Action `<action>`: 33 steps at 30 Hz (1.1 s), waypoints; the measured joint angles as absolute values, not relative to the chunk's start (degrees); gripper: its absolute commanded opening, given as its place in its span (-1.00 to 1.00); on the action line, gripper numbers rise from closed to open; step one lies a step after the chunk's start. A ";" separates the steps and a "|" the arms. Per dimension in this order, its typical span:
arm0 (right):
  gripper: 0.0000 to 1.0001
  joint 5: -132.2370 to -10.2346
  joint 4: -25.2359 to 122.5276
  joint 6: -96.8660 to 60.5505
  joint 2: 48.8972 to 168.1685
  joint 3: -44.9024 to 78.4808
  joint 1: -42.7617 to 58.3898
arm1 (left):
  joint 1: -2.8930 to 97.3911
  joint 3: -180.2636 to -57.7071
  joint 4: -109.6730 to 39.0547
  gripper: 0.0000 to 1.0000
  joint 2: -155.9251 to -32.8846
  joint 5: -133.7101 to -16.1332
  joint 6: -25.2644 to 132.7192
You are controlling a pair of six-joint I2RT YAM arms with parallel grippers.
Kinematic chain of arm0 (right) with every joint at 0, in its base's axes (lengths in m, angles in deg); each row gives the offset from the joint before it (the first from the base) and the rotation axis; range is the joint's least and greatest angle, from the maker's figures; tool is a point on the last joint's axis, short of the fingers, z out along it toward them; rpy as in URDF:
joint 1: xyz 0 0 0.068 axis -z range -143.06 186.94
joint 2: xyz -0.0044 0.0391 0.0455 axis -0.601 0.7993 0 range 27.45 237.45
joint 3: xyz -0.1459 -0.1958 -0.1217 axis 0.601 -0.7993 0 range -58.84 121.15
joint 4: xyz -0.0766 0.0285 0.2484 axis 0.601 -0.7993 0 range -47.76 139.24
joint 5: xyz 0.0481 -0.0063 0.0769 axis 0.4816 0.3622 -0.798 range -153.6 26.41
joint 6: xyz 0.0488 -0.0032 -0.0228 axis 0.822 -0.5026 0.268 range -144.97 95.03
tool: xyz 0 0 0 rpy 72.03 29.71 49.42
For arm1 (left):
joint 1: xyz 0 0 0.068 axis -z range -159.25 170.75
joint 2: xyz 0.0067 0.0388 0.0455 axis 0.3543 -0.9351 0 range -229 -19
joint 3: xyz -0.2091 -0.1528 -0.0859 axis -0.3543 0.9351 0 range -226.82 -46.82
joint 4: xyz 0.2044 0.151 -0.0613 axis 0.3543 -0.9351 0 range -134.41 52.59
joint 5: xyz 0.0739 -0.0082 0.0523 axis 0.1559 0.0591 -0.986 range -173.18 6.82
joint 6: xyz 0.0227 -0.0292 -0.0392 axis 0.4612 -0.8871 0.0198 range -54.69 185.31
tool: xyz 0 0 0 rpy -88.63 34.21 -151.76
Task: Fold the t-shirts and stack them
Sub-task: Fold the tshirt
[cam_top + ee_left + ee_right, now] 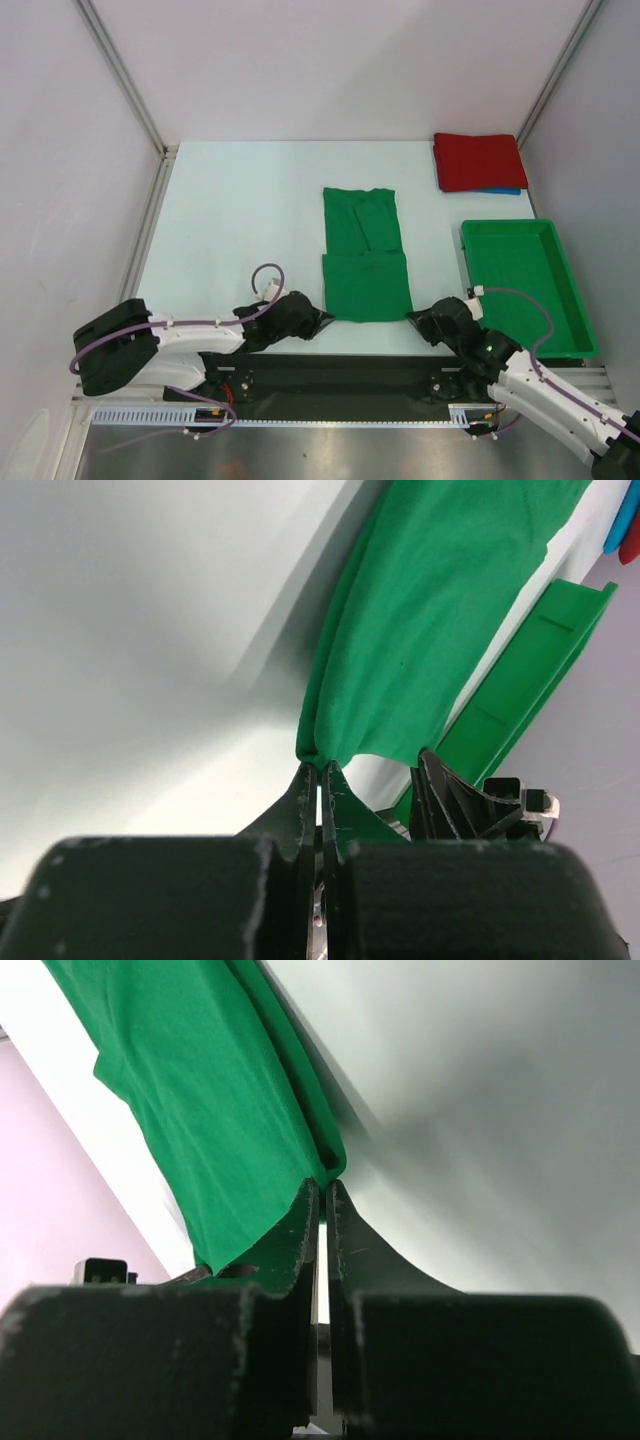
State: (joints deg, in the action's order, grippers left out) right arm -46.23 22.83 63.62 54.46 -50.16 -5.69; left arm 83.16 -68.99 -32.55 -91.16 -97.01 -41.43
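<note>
A bright green t-shirt lies folded into a long strip in the middle of the table, its near part doubled over. My left gripper is shut on the shirt's near left corner. At the near right corner my right gripper is shut on the green cloth too. A folded red t-shirt rests at the far right on top of a blue t-shirt, of which only an edge shows.
A rigid green plastic bin stands at the right of the table, close to my right arm; the left wrist view shows the bin beyond the shirt. White walls enclose the table on three sides.
</note>
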 measured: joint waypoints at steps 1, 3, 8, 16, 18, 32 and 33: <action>-1.00 -46.01 21.97 63.82 53.89 -50.16 -5.93 | 83.49 -68.97 -32.90 -0.99 -90.85 -97.38 -41.67; -1.00 -45.90 21.28 63.93 53.32 -50.16 -6.19 | 84.01 -69.01 -33.86 -0.99 -90.42 -98.12 -41.63; -1.00 -45.86 20.58 61.90 54.19 -49.26 -6.32 | 84.30 -72.49 -40.42 -1.00 -90.20 -101.03 -38.79; -1.00 -56.20 28.40 46.07 72.20 -34.57 11.73 | 74.92 -84.90 -44.09 -0.99 -89.72 -102.49 -22.77; -1.00 -60.24 31.18 42.05 78.28 -30.25 16.58 | 71.25 -89.40 -44.22 -0.99 -91.57 -101.47 -18.02; -1.00 -82.38 44.23 27.56 123.13 4.94 28.84 | 51.34 -121.18 -43.96 -0.99 -120.97 -85.49 0.80; -1.00 -83.12 44.44 27.23 124.90 6.56 29.04 | 50.49 -122.19 -43.94 -0.99 -122.61 -84.33 1.01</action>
